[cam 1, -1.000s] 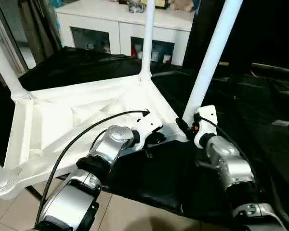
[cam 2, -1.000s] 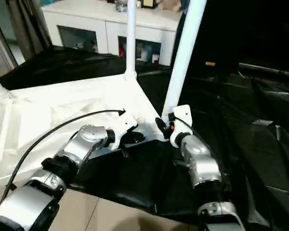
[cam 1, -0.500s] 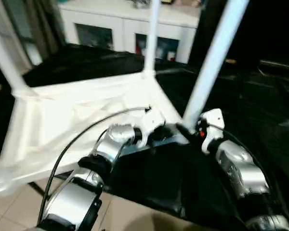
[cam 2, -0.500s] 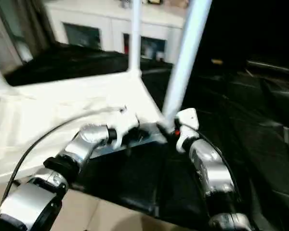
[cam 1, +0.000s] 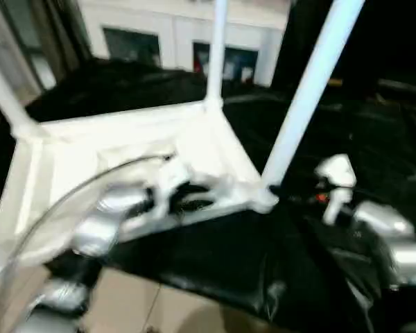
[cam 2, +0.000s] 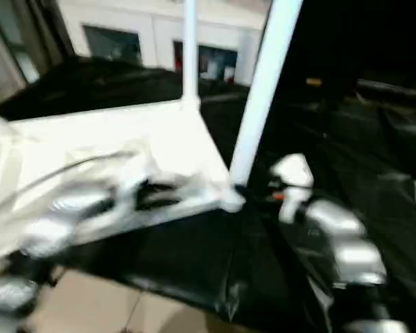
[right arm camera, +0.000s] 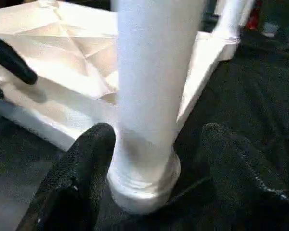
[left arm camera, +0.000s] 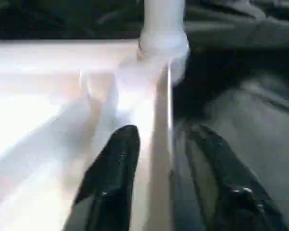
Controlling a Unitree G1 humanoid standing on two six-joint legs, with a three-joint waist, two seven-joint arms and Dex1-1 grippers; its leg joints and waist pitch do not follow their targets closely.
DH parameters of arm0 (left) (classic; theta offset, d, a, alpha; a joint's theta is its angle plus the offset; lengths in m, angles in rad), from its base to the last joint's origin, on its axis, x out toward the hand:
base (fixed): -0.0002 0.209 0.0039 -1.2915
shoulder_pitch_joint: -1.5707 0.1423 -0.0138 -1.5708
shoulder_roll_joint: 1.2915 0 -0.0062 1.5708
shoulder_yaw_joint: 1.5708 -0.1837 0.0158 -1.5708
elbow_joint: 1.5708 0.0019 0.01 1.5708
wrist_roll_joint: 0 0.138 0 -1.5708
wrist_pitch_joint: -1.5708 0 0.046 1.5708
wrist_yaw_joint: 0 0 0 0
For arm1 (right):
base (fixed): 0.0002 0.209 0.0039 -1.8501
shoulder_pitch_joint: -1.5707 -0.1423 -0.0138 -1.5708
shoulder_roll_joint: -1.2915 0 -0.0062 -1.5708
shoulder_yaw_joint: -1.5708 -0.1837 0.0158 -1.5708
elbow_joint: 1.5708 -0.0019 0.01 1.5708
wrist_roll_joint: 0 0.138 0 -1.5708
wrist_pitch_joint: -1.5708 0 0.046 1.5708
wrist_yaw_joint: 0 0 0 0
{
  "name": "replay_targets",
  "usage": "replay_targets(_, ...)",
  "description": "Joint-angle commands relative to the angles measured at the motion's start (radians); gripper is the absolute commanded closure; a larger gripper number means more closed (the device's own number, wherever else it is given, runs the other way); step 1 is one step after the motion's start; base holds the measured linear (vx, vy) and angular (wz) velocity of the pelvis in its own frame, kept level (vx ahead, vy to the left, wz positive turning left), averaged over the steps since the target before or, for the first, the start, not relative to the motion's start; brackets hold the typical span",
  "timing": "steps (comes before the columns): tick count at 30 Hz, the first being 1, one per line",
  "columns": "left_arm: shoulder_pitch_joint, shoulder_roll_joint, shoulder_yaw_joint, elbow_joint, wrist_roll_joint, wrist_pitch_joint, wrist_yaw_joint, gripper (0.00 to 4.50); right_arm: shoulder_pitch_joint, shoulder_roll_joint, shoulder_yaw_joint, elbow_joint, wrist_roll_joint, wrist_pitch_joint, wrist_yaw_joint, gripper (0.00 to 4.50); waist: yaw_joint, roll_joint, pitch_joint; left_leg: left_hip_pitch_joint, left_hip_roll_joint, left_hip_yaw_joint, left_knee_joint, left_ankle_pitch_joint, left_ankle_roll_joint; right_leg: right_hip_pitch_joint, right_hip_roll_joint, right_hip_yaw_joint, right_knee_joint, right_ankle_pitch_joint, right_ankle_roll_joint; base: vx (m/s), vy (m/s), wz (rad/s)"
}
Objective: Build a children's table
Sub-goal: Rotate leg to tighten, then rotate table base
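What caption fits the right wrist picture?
Open right pincer straddling a white table leg seated in the tabletop.

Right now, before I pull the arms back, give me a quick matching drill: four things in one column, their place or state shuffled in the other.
Things:
1. left tool
2. right tool
3. tabletop
4. cabinet

Places or states:
A. against the far wall, white with dark glass doors
B. open, fingers either side of the near corner leg
C. open, fingers straddling the tabletop's edge rim
D. upside down on the black sheet, legs pointing up

Pairs: 1-C, 2-B, 3-D, 4-A
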Motion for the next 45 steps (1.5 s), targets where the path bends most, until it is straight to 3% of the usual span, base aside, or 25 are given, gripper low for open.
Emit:
replay_targets(1,0.053,0.059,0.026,-0.135,-0.030,0.089,-0.025,2.25,0.022,-0.041,-0.008,-0.039,0.035,0.035,0.072,1.38,-0.002,-0.004,-0.052,0.018,0.034,-0.005,-0.070,-0.270,0.034,0.051,-0.053,0.050,-0.071,-0.282,-0.185,0.000,0.000,0.00)
replay_targets(6,0.180,0.167,0.085,-0.317,-0.094,0.236,-0.046,2.10,0.051,-0.105,0.015,-0.082,0.080,0.107,0.182,1.38,-0.005,-0.002,-0.049,0.016,0.026,-0.004,-0.069,-0.266,0.037,0.043,-0.047,0.051,-0.078,-0.319,-0.165,0.000,0.000,0.00)
replay_targets(7,0.234,0.210,0.104,-0.387,-0.108,0.304,-0.050,1.96,0.066,-0.123,0.050,-0.120,0.110,0.158,0.238,1.38,-0.004,-0.002,-0.051,0.017,0.028,-0.005,-0.069,-0.264,0.035,0.046,-0.048,0.050,-0.074,-0.309,-0.168,0.000,0.000,0.00)
replay_targets(8,0.240,0.215,0.107,-0.395,-0.109,0.312,-0.051,1.83,0.068,-0.125,0.055,-0.124,0.113,0.163,0.245,1.38,-0.005,-0.003,-0.049,0.009,0.030,-0.009,-0.072,-0.254,0.042,0.051,-0.047,0.050,-0.069,-0.284,-0.171,0.000,0.000,0.00)
replay_targets(9,0.263,0.232,0.117,-0.417,-0.105,0.334,-0.049,1.83,0.073,-0.128,0.081,-0.137,0.113,0.170,0.265,1.38,-0.006,-0.004,-0.046,0.010,0.027,-0.007,-0.072,-0.269,0.047,0.045,-0.043,0.049,-0.075,-0.320,-0.158,0.000,0.000,0.00)
replay_targets(11,0.278,0.243,0.122,-0.436,-0.104,0.353,-0.043,1.74,0.075,-0.127,0.095,-0.143,0.111,0.172,0.277,1.38,-0.005,-0.003,-0.051,0.016,0.025,-0.006,-0.067,-0.260,0.041,0.041,-0.045,0.051,-0.075,-0.317,-0.163,0.000,0.000,0.00)
replay_targets(14,0.339,0.296,0.122,-0.448,-0.050,0.397,-0.004,1.39,0.010,0.007,0.143,-0.077,0.073,0.155,0.192,1.38,-0.011,-0.008,-0.047,0.006,0.022,-0.010,-0.071,-0.258,0.037,0.040,-0.044,0.049,-0.070,-0.322,-0.164,0.000,0.000,0.00)
replay_targets(15,0.374,0.324,0.118,-0.462,-0.034,0.428,0.006,1.42,-0.025,0.091,0.169,-0.026,0.048,0.131,0.141,1.38,-0.012,-0.012,-0.046,0.002,0.021,-0.014,-0.075,-0.270,0.027,0.043,-0.046,0.046,-0.074,-0.381,-0.140,0.000,0.000,0.00)
replay_targets(16,0.390,0.336,0.115,-0.471,-0.031,0.445,0.008,1.38,-0.040,0.129,0.180,-0.001,0.038,0.117,0.120,1.38,-0.022,-0.008,-0.047,0.002,0.020,-0.017,-0.076,-0.279,0.009,0.037,-0.051,0.049,-0.072,-0.401,-0.141,0.000,0.000,0.00)
replay_targets(17,0.404,0.343,0.115,-0.478,-0.030,0.457,0.010,1.21,-0.056,0.167,0.183,0.028,0.027,0.101,0.090,1.38,-0.022,-0.002,-0.047,0.010,0.021,-0.020,-0.075,-0.298,-0.002,0.032,-0.051,0.049,-0.078,-0.421,-0.136,0.000,0.000,0.00)
replay_targets(18,0.417,0.355,0.115,-0.491,-0.034,0.475,0.020,0.96,-0.070,0.201,0.185,0.047,0.030,0.105,0.060,1.38,-0.022,-0.002,-0.049,0.025,0.023,-0.015,-0.072,-0.303,-0.009,0.023,-0.046,0.055,-0.077,-0.363,-0.157,0.000,0.000,0.00)
replay_targets(19,0.430,0.365,0.115,-0.499,-0.032,0.488,0.031,0.96,-0.082,0.237,0.188,0.061,0.042,0.105,0.046,1.38,-0.021,0.005,-0.049,0.024,0.023,-0.016,-0.074,-0.302,-0.011,0.025,-0.044,0.055,-0.071,-0.329,-0.171,0.000,0.000,0.00)
replay_targets(21,0.454,0.380,0.118,-0.509,-0.020,0.509,0.050,0.92,-0.110,0.303,0.184,0.098,0.064,0.098,0.005,1.38,-0.014,0.001,-0.047,0.024,0.024,-0.014,-0.077,-0.323,-0.013,0.027,-0.038,0.054,-0.067,-0.290,-0.181,0.000,0.000,0.00)
replay_targets(22,0.454,0.380,0.118,-0.509,-0.020,0.509,0.050,0.67,-0.110,0.303,0.184,0.098,0.064,0.098,0.005,1.38,-0.013,0.002,-0.048,0.024,0.024,-0.014,-0.077,-0.326,-0.016,0.026,-0.039,0.054,-0.065,-0.292,-0.180,0.000,0.000,0.00)
replay_targets(23,0.467,0.382,0.121,-0.514,-0.013,0.520,0.062,0.67,-0.131,0.347,0.169,0.130,0.069,0.080,-0.034,1.38,-0.012,-0.003,-0.047,0.020,0.023,-0.017,-0.080,-0.337,-0.020,0.028,-0.043,0.055,-0.064,-0.315,-0.173,0.000,0.000,0.00)
replay_targets(24,0.478,0.384,0.125,-0.522,-0.010,0.532,0.077,0.51,-0.150,0.387,0.148,0.163,0.068,0.060,-0.080,1.38,-0.012,0.000,-0.046,0.021,0.024,-0.018,-0.082,-0.345,-0.026,0.029,-0.044,0.055,-0.066,-0.330,-0.167,0.000,0.000,0.00)
replay_targets(26,0.502,0.370,0.150,-0.548,-0.009,0.533,0.117,0.42,-0.183,0.464,0.086,0.224,0.098,0.035,-0.156,1.38,-0.013,-0.015,-0.043,0.021,0.024,-0.020,-0.085,-0.369,-0.036,0.027,-0.048,0.058,-0.068,-0.374,-0.155,0.000,0.000,0.00)
replay_targets(28,0.508,0.347,0.182,-0.564,-0.028,0.524,0.138,0.17,-0.209,0.504,0.023,0.272,0.135,0.018,-0.234,1.38,-0.011,-0.010,-0.044,0.025,0.024,-0.020,-0.086,-0.375,-0.045,0.023,-0.048,0.060,-0.071,-0.389,-0.142,0.000,0.000,0.00)
replay_targets(29,0.510,0.341,0.192,-0.571,-0.037,0.524,0.143,0.08,-0.216,0.514,0.002,0.287,0.148,0.012,-0.258,1.38,-0.012,-0.016,-0.045,0.026,0.025,-0.020,-0.087,-0.371,-0.049,0.024,-0.047,0.060,-0.071,-0.381,-0.141,0.000,0.000,0.00)
replay_targets(30,0.513,0.336,0.200,-0.578,-0.046,0.526,0.147,0.03,-0.222,0.523,-0.017,0.299,0.160,0.007,-0.278,1.38,-0.009,-0.010,-0.045,0.029,0.024,-0.020,-0.086,-0.372,-0.053,0.021,-0.044,0.062,-0.069,-0.359,-0.143,0.000,0.000,0.00)
replay_targets(31,0.524,0.334,0.211,-0.590,-0.053,0.527,0.155,0.01,-0.233,0.533,-0.046,0.323,0.175,-0.009,-0.310,1.38,-0.008,-0.013,-0.045,0.031,0.024,-0.018,-0.086,-0.376,-0.057,0.020,-0.042,0.063,-0.067,-0.343,-0.145,0.000,0.000,0.00)
replay_targets(36,0.557,0.339,0.229,-0.606,-0.050,0.519,0.172,0.01,-0.271,0.535,-0.117,0.405,0.174,-0.095,-0.436,1.38,-0.010,-0.020,-0.044,0.025,0.020,-0.018,-0.087,-0.372,-0.062,0.021,-0.038,0.070,-0.064,-0.322,-0.141,0.000,0.000,0.00)
replay_targets(37,0.564,0.332,0.242,-0.607,-0.049,0.495,0.189,0.01,-0.308,0.525,-0.172,0.463,0.182,-0.143,-0.509,1.38,-0.008,-0.020,-0.046,0.030,0.019,-0.017,-0.085,-0.385,-0.063,0.018,-0.037,0.070,-0.066,-0.331,-0.137,0.000,0.000,0.00)
replay_targets(41,0.568,0.321,0.260,-0.594,-0.029,0.441,0.234,0.01,-0.378,0.477,-0.270,0.578,0.196,-0.240,-0.623,1.38,-0.003,-0.016,-0.045,0.038,0.017,-0.013,-0.080,-0.402,-0.065,0.012,-0.032,0.071,-0.068,-0.332,-0.129,0.000,0.000,0.00)
replay_targets(45,0.564,0.313,0.252,-0.589,-0.023,0.405,0.248,0.01,-0.410,0.425,-0.301,0.648,0.190,-0.297,-0.672,1.38,0.006,-0.016,-0.047,0.036,0.017,-0.012,-0.077,-0.392,-0.062,0.014,-0.029,0.070,-0.064,-0.307,-0.125,0.000,0.000,0.00)
